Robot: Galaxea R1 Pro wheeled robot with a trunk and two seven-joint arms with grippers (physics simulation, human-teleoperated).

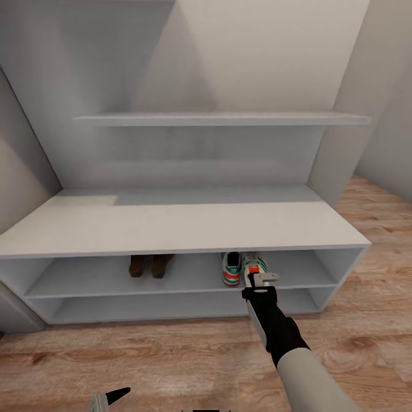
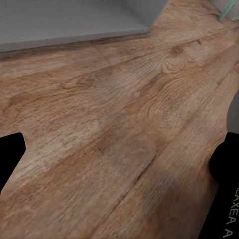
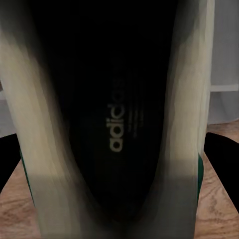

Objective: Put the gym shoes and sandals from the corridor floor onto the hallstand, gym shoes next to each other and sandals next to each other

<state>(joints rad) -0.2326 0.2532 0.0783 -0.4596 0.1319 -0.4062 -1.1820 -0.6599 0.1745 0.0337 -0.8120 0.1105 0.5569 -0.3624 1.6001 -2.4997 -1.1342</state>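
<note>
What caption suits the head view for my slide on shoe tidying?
Right gripper sets second gym shoe beside the first; sandals share the hallstand shelf.

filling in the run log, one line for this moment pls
sandals: upper shelf, paired | gym shoes: same shelf, side by side | right gripper: at right shoe's heel | left gripper: over floor

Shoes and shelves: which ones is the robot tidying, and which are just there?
For the job:
- gym shoes
- sandals
- shoe rack
- right pincer, at a gym shoe
- corridor floor

Just there:
- wall shelf
</note>
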